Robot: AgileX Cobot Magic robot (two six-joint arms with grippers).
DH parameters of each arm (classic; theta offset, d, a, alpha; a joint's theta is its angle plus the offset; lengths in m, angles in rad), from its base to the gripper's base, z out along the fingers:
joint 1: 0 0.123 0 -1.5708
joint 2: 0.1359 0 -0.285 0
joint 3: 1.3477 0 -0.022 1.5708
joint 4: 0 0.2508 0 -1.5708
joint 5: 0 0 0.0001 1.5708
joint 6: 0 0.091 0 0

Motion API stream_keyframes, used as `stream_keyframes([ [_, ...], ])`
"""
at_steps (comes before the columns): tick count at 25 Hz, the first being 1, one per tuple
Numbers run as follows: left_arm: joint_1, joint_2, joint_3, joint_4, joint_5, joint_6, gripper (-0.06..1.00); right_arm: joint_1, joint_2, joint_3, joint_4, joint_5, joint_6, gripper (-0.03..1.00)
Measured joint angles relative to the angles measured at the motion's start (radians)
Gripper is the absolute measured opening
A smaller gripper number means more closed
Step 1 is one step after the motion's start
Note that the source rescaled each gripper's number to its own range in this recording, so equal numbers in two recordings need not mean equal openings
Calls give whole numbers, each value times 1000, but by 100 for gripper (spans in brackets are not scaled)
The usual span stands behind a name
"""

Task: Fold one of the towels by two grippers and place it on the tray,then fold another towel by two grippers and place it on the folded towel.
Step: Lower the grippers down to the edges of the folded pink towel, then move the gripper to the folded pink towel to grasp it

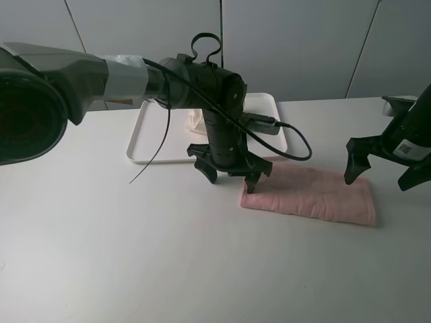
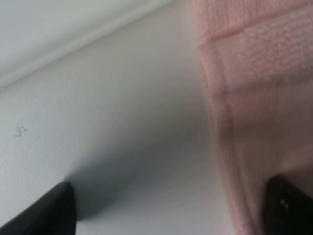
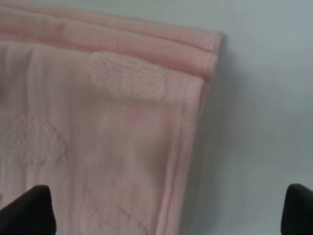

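The pale pink towel (image 1: pixel 310 194) lies flat on the white table, folded lengthwise, right of centre. My left gripper (image 1: pixel 232 183) is open and low over its left end. In the left wrist view one fingertip (image 2: pixel 288 210) is over the pink towel (image 2: pixel 254 98) and the other over bare table. My right gripper (image 1: pixel 377 183) is open and straddles the towel's right end. The right wrist view shows the pink towel (image 3: pixel 107 137) and its edge between the spread fingers (image 3: pixel 29 210). The white tray (image 1: pixel 151 138) stands behind, with the cream towel (image 1: pixel 195 121) on it, mostly hidden by the left arm.
The bulky left arm (image 1: pixel 135 77) and its black cable (image 1: pixel 296 145) cross over the tray and the middle of the table. A grey wall stands close behind the table's back edge. Bare white tabletop (image 1: pixel 135 256) stretches in front of the towel.
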Motion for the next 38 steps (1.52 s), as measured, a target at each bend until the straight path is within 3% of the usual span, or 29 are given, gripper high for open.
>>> stream_keyframes([
  [38, 0, 1, 0, 0, 1, 47, 100, 0, 142, 23, -98, -94, 118, 100],
])
